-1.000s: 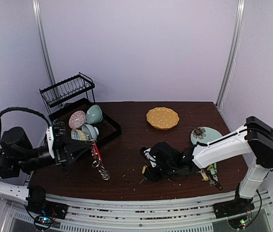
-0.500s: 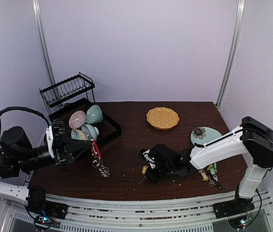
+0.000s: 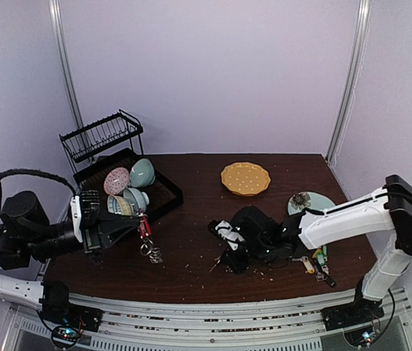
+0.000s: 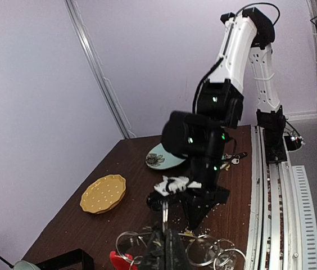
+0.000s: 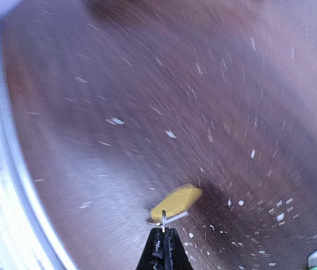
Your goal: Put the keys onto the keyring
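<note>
Red plastic and silver wire loops make up the keyring [image 3: 146, 234], which hangs from my left gripper [image 3: 136, 221] over the front-left part of the surface [image 3: 191, 183], just beside the tray of the dish rack [image 3: 104, 136]. The red arc sits nearest the gripper and the loops dangle below it in a loose bunch; I cannot tell whether the lowest loop touches the surface. In the left wrist view my left gripper [image 4: 166, 247] is pinched tight on the ring, with the loops [image 4: 203, 251] fanned out on either side of the closed tips. Across from it, near the middle of the surface, my right gripper [image 3: 230, 257] points toward the keyring and is clamped on the yellow-tagged key [image 5: 176, 202]. The right wrist view shows the tips [image 5: 163, 243] closed narrow on the small metal piece at the tag's end, the tag lying out ahead of them; that view is blurred, so I cannot say whether the key rests on the surface or is held just above it. White specks [image 5: 171, 134] are scattered over the dark wood around it. The other keys [image 3: 315, 260], with green, yellow and black tags, lie in a small heap near the front-right edge, well apart from the keyring. Behind them sits a flowered teal plate [image 3: 323, 199], and farther back a yellow dotted plate [image 3: 245, 178]. Bowls [image 3: 137, 175] stand on edge in the dish rack at the far left.
</note>
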